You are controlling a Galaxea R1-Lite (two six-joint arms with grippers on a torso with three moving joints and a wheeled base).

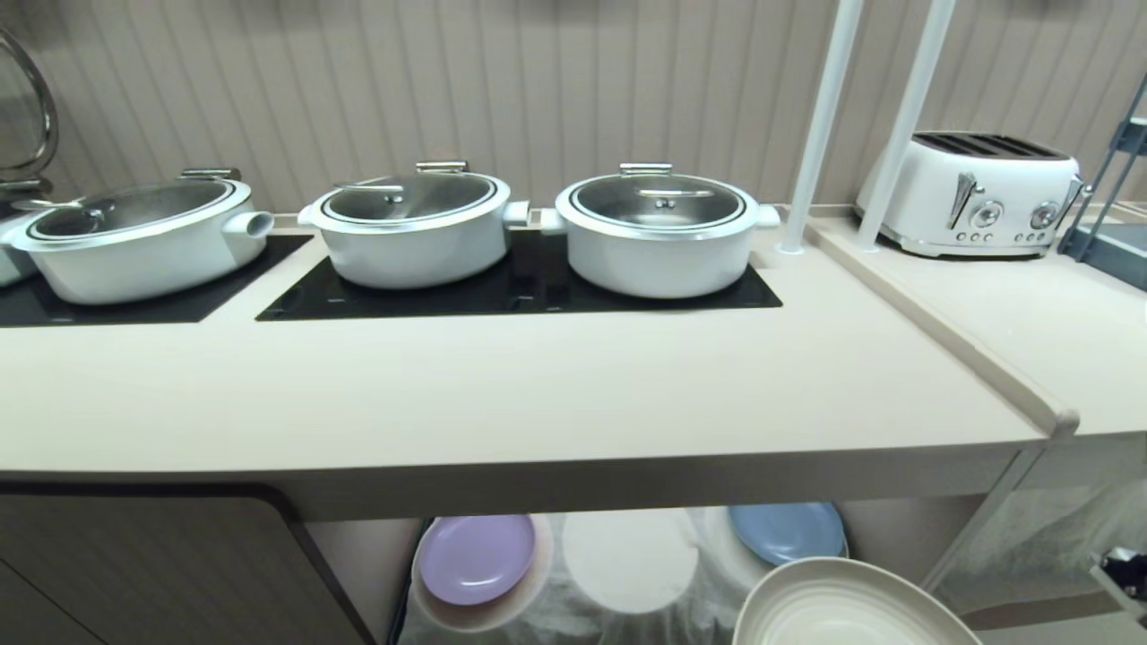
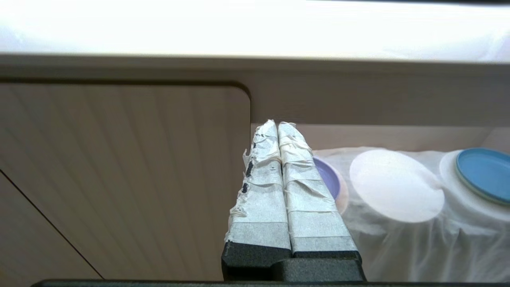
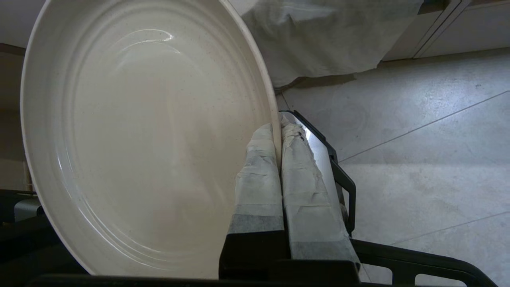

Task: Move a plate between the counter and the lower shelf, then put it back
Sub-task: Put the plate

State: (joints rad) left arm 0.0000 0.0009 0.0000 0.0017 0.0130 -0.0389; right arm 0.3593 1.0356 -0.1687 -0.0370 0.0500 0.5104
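Note:
The cream plate (image 1: 851,609) hangs at the head view's bottom right, below the counter (image 1: 538,394) and in front of the right part of the lower shelf (image 1: 573,618). In the right wrist view my right gripper (image 3: 277,129) is shut on the rim of the plate (image 3: 139,131), one taped finger on each face, with the plate standing tilted on edge above the floor. My left gripper (image 2: 277,125) is shut on nothing. It points at the left edge of the shelf's white cloth (image 2: 398,247), beside the cabinet door.
Three white lidded pots (image 1: 659,228) stand on the counter's black panels (image 1: 502,296). A white toaster (image 1: 972,193) and two white posts (image 1: 820,125) are at the right. On the shelf lie a lilac plate (image 1: 475,560), a bare round pad (image 1: 627,560) and a blue plate (image 1: 784,530). A ribbed brown door (image 1: 152,573) closes the left.

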